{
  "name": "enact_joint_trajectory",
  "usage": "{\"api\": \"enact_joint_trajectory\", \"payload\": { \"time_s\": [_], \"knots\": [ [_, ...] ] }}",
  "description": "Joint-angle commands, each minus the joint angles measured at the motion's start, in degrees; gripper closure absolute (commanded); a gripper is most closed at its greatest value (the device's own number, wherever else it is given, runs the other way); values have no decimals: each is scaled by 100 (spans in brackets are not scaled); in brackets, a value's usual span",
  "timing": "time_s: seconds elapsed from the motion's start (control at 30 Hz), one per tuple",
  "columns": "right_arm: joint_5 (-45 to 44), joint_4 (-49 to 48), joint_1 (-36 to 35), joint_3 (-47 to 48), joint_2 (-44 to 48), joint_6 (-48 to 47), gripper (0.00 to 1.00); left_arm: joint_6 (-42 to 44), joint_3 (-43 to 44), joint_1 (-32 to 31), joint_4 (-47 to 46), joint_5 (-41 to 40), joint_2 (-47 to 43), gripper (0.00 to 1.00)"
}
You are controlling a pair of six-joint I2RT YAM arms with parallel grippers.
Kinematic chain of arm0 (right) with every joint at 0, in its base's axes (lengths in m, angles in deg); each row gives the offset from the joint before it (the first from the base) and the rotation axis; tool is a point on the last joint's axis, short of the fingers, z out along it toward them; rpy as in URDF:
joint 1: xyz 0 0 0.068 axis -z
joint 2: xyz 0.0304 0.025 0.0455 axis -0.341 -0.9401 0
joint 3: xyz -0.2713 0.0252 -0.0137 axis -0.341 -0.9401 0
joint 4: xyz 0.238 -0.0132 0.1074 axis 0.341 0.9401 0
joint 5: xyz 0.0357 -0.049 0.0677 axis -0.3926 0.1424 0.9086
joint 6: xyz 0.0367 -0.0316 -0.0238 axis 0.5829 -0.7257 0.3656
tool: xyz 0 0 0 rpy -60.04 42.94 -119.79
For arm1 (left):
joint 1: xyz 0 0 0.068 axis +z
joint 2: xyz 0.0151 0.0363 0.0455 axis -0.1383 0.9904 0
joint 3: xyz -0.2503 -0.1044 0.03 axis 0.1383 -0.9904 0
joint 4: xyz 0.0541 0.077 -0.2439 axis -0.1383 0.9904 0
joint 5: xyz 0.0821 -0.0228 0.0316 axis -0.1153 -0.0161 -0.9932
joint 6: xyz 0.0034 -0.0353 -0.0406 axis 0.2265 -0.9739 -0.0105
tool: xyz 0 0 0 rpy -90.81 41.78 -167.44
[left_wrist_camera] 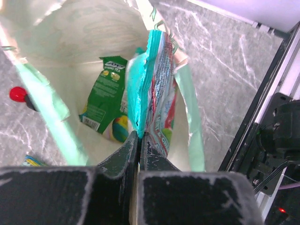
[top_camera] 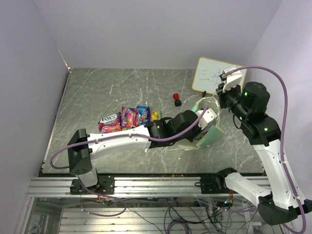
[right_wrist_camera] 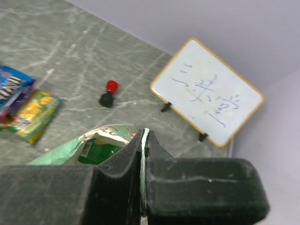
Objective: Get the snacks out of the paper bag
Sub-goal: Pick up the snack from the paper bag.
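The mint-green paper bag (top_camera: 208, 137) stands open at the table's right middle. My left gripper (left_wrist_camera: 139, 134) is at its mouth, shut on the edge of a teal packet (left_wrist_camera: 152, 79) that sticks up out of the bag. A green packet (left_wrist_camera: 104, 96) lies deeper inside the bag (left_wrist_camera: 70, 42) and also shows in the right wrist view (right_wrist_camera: 99, 153). My right gripper (right_wrist_camera: 144, 136) is above the bag (right_wrist_camera: 56, 152), shut on its white cord handle (right_wrist_camera: 145, 140). Pink (top_camera: 109, 123), magenta (top_camera: 128, 117), blue (top_camera: 143, 114) and yellow-green (top_camera: 155, 115) packets lie on the table left of the bag.
A small red-and-black knob (top_camera: 176, 99) stands behind the bag. A white board with writing (top_camera: 214, 75) leans at the back right. The left arm (top_camera: 122, 139) stretches across the table in front of the packets. Purple walls close in the table's sides.
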Motion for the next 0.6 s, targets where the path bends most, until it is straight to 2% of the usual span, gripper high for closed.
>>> {"api": "enact_joint_trajectory", "payload": {
  "time_s": [0.0,0.33,0.47,0.57],
  "knots": [
    [-901,-575,1,199,-103,-781,100,-54,774,97,417,107,-431,93],
    [-901,-732,9,380,-340,-1894,100,-319,1157,683,1416,-3,-907,93],
    [-262,-612,11,112,-210,-1704,100,-452,1264,982,1722,-243,-1262,93],
    [469,-474,4,-246,-58,-1127,100,-642,1321,1344,2007,-374,-1491,93]
  ]
}}
